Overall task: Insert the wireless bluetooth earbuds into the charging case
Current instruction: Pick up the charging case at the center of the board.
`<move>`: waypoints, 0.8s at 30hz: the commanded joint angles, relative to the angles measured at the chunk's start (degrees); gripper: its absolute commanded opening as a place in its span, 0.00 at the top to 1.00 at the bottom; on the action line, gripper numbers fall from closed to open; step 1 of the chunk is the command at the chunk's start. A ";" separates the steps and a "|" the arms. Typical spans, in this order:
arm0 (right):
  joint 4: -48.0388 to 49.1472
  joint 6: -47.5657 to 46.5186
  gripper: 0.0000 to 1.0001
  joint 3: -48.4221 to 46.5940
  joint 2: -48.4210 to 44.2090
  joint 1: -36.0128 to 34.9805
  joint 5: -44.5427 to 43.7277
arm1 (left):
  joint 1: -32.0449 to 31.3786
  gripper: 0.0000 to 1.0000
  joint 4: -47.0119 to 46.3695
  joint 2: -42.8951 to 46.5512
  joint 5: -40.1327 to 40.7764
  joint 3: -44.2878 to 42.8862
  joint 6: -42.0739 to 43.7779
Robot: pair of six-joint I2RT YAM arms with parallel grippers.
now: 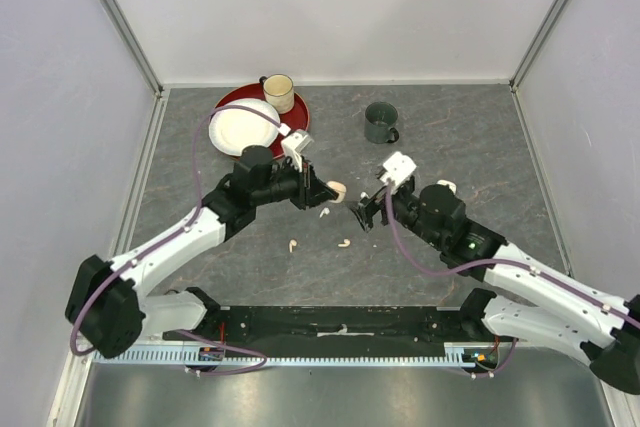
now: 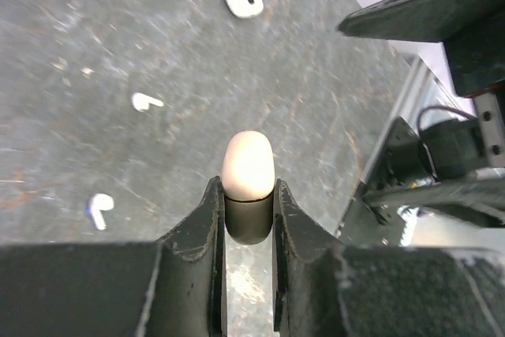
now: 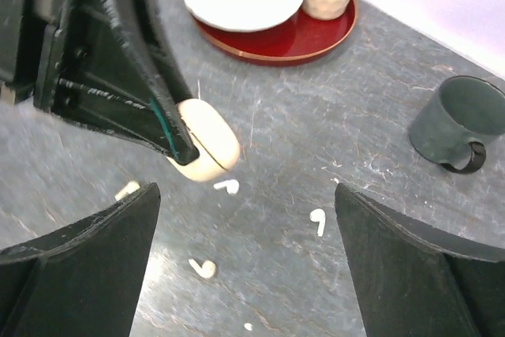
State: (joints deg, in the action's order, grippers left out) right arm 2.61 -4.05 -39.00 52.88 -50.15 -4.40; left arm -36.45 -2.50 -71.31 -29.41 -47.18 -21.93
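My left gripper (image 1: 330, 190) is shut on a pale peach charging case (image 1: 338, 192), whose rounded end sticks out past the fingertips (image 2: 248, 165). Its lid seam looks closed (image 3: 207, 141). My right gripper (image 1: 366, 213) is open just right of the case, with nothing between its fingers (image 3: 245, 191). The earbuds lie loose on the dark table below: a white earbud (image 3: 227, 186) under the case, another white earbud (image 3: 318, 221) to the right, a peach earbud (image 3: 202, 268) nearer, and a peach earbud (image 3: 126, 189) at the left finger.
A red tray (image 1: 300, 132) at the back left carries a white plate (image 1: 243, 127) and a cream mug (image 1: 278, 93). A dark green mug (image 1: 381, 122) stands at the back centre. A small white case-like object (image 1: 446, 186) lies beside the right arm.
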 commanded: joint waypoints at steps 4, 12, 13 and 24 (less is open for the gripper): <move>0.38 25.21 0.02 -2.29 -4.72 3.55 -7.04 | 0.06 0.98 -15.50 11.87 13.41 7.53 7.52; 5.89 59.45 0.02 -5.12 3.45 16.22 20.64 | 0.06 0.98 -35.63 17.87 10.26 19.04 13.13; 8.87 62.65 0.02 -2.94 3.72 17.10 22.32 | 0.15 0.98 -38.34 17.70 9.64 19.49 13.67; 36.85 86.58 0.02 4.29 12.68 17.19 32.79 | -0.03 0.98 -49.70 15.41 5.85 23.10 13.59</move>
State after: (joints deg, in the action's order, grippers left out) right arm 29.58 74.50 -35.05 64.53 -32.99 24.36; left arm -36.38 -44.91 -55.51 -22.04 -24.14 -10.76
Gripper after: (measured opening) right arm 0.979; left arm 0.253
